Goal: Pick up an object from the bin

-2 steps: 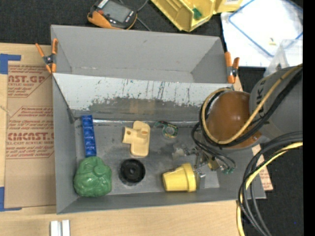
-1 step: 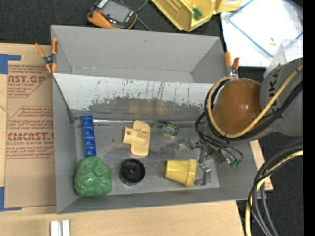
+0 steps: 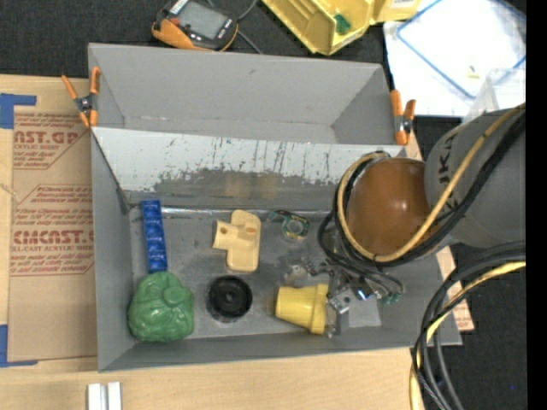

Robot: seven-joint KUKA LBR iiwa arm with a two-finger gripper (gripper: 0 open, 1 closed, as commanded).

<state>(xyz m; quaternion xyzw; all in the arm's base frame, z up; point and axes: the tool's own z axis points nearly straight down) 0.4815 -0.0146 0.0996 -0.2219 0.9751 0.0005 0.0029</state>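
Note:
My gripper (image 3: 344, 297) is low in the bin's front right part, beneath the arm's brown dome and its cables. It is right against the right end of a yellow cup (image 3: 301, 307) that lies on its side near the front wall. Whether the cup is between the jaws is hidden. A black round disc (image 3: 229, 297) lies to the left of the cup. A pale yellow blocky piece (image 3: 238, 240) sits behind the disc, towards the bin's middle. A small greenish ring-like thing (image 3: 292, 225) lies just behind the gripper.
A green lumpy ball (image 3: 161, 307) rests in the front left corner. Behind it, a blue studded bar (image 3: 153, 235) lies along the left wall. The arm and its cables cover the bin's right side.

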